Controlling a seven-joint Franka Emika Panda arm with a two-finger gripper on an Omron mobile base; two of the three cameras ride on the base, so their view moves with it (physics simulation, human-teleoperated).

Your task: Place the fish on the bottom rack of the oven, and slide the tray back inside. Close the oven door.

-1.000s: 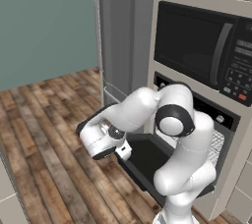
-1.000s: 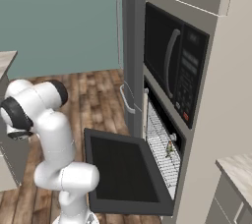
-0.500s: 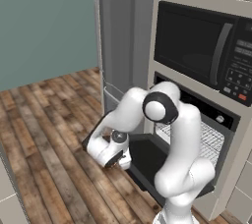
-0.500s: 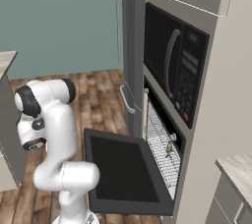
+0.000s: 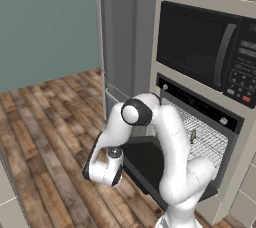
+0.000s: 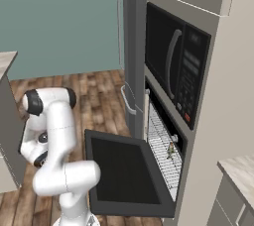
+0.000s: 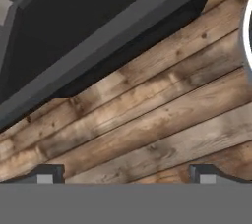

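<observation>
The black oven [image 5: 199, 103] stands with its door [image 5: 150, 163] [image 6: 124, 171] folded down flat. Inside the cavity the silver wire rack [image 5: 209, 137] [image 6: 159, 141] carries the small fish [image 5: 192, 136] [image 6: 171, 149]. My gripper [image 5: 99, 176] [image 6: 33, 156] hangs low over the wooden floor, to the left of the door and apart from it. In the hand view the gripper [image 7: 125, 176] is open with nothing between its fingertips [image 7: 47, 175]; the door's dark edge [image 7: 98, 36] crosses the top of that view.
A black microwave [image 5: 200, 47] [image 6: 176, 66] sits above the oven. A tall grey fridge [image 5: 122, 37] with handles stands left of it. A counter corner [image 6: 6, 61] lies close to my arm's left, another counter [image 6: 240, 168] at the right. Wooden floor [image 5: 45, 122] spreads to the left.
The arm has folded downward and the hand has dropped toward the floor beside the open door. The jaws stayed open. Door, rack and fish have not moved.
</observation>
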